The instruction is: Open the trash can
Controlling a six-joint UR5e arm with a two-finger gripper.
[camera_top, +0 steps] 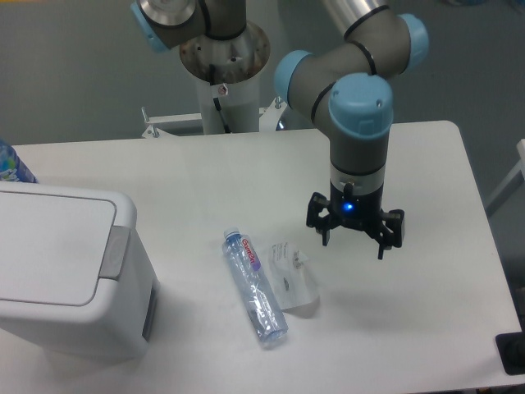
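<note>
The white trash can (pixel 61 267) stands at the table's left edge. Its flat lid is down and the grey push-strip (pixel 115 249) runs along the right rim. My gripper (pixel 353 243) hangs over the middle right of the table, far to the right of the can. Its fingers are spread wide and it is open, holding nothing.
A clear plastic bottle (pixel 255 285) lies on the table between the can and the gripper, with a crumpled clear wrapper (pixel 294 276) beside it. A blue-labelled bottle (pixel 11 162) peeks in behind the can at the left edge. The arm's base post (pixel 224 74) stands at the back.
</note>
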